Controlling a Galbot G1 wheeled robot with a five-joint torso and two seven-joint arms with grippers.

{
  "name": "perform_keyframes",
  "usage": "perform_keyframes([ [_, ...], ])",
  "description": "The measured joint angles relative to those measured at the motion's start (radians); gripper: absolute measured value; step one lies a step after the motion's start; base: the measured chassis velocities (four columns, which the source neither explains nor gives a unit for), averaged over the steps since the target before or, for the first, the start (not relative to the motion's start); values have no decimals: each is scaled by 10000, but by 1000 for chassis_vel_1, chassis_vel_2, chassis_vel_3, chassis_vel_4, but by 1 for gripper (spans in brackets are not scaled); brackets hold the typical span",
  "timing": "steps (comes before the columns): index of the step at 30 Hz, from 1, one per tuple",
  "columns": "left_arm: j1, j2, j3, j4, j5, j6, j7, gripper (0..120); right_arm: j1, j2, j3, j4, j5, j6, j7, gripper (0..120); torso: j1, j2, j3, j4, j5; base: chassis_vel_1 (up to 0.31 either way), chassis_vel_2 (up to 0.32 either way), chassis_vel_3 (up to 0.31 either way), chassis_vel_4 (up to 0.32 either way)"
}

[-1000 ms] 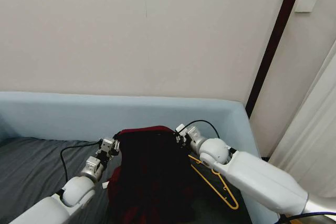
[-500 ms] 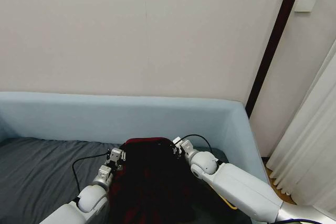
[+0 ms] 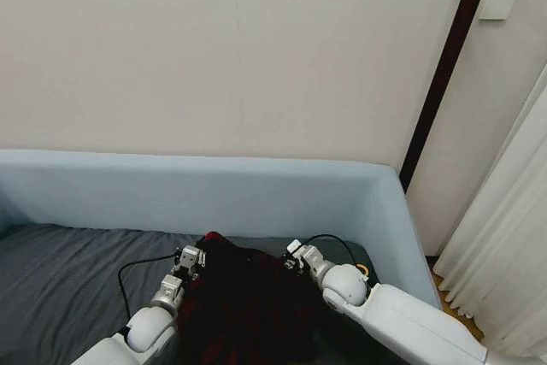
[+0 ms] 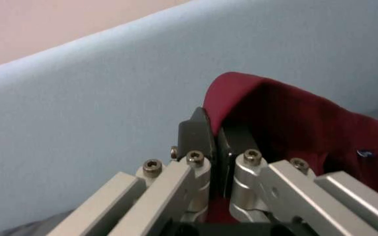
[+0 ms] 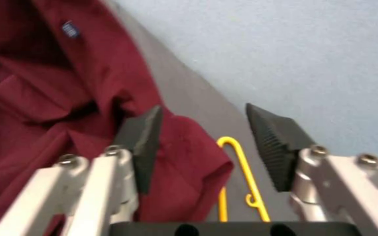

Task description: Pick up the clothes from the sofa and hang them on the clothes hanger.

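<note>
Left gripper (image 3: 189,259) is being clamped on the far edge of the red shirt (image 3: 244,301), which is lying heaped on the sofa (image 3: 256,190) between both arms. Right gripper (image 5: 205,130) is being held wide, nearer the yellow hanger (image 5: 243,169) just right of the shirt.

Pale blue sofa (image 3: 214,190), dark grey seat (image 3: 60,267); plain beige wall (image 3: 214,49) behind it; dark frame (image 3: 441,83) and white curtain (image 3: 513,254) at its right end.

Plain beige wall (image 3: 239,57) was behind, dark post (image 3: 439,83) at right, white curtain (image 3: 513,254) beside it, switch plate (image 3: 498,2) up top.
</note>
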Motion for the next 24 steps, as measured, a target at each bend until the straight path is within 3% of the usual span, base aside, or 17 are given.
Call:
perform_keyframes([
  [9, -16, 28, 191, -64, 7, 15, 9, 0, -1124, -967, 1734, 713, 1028, -227, -12, 87, 0, 0, 0, -2, 2, 0, 0, 0, 0],
  [13, -14, 39, 222, -65, 12, 23, 8, 0, -1510, -1188, 2294, 731, 1610, -444, -93, 95, 0, 1, 0, -5, -1, 0, 0, 0, 0],
  [14, 1, 52, 236, -82, 18, 26, 8, 0, -1818, -1252, 2863, 639, 1936, -708, -256, 100, 0, 0, 0, -7, 2, 0, 0, 0, 0],
  [18, 86, 132, 268, -240, 26, 41, 6, 0, -2154, -1215, 3691, 78, 2371, -963, -676, 100, 0, 1, 0, 1, 0, 0, 0, 0, 0],
  [24, 187, 430, 296, -475, -57, -142, -13, 0, -2308, -1176, 3820, -1519, 1941, -720, -1598, 100, -1, 1, 0, -3, 0, 0, 0, 0, 0],
])
